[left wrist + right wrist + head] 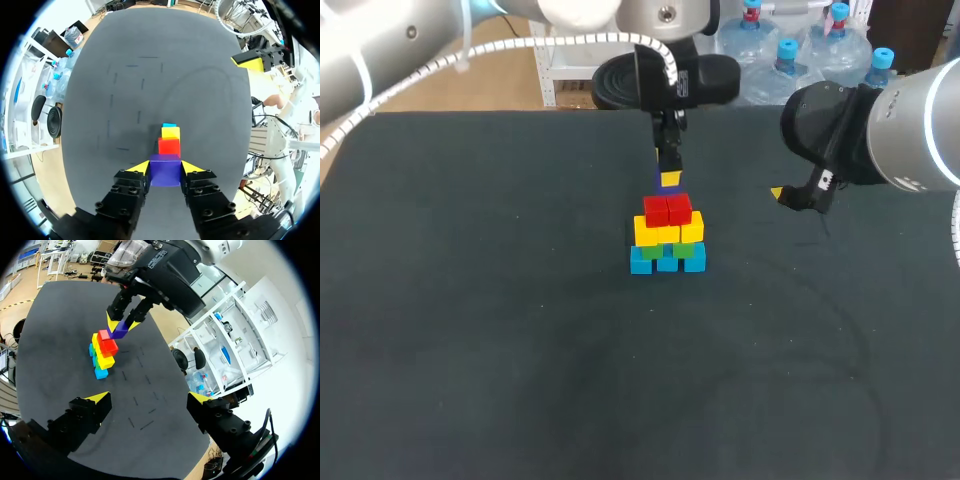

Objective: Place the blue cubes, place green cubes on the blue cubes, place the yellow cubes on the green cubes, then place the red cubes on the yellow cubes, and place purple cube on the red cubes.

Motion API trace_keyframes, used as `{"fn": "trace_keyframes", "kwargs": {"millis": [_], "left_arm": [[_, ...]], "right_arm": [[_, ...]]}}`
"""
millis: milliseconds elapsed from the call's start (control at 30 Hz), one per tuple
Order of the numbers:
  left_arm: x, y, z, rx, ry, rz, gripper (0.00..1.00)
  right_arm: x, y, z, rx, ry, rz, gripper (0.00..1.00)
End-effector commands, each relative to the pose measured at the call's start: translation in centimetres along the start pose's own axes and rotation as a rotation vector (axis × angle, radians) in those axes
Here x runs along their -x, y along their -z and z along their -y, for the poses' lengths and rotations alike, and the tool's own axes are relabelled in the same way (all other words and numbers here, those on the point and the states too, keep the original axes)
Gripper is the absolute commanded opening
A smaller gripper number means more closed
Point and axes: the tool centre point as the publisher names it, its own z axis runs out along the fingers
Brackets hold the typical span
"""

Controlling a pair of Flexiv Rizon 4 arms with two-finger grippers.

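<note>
The head camera looks down on the worktop (470,350) from behind, and both wrist cameras face the cube stack (667,240), the left one closest.

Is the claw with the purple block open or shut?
Shut. The left claw has both yellow fingertips pressing the purple cube from two sides, just above the red cubes.

A dark, matte table (470,330) fills most of the frame, its far edge running across the upper part. Faint curved scuffs (840,320) show on it at the lower right. Short dark dashes (125,92) also mark its surface.
</note>
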Motion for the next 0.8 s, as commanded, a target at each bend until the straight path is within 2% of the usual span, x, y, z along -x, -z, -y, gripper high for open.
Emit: {"fn": "trace_keyframes", "kwargs": {"millis": [33, 800], "left_arm": [[-0.1, -0.3, 0.6, 0.007, 0.003, 0.005, 0.00], [-0.2, -1.4, 1.4, -0.016, 0.019, 0.008, 0.00]], "right_arm": [[-0.2, 0.0, -0.2, -0.008, -0.001, 0.007, 1.00], [-0.2, 0.0, -0.2, -0.008, -0.001, 0.007, 1.00]]}}
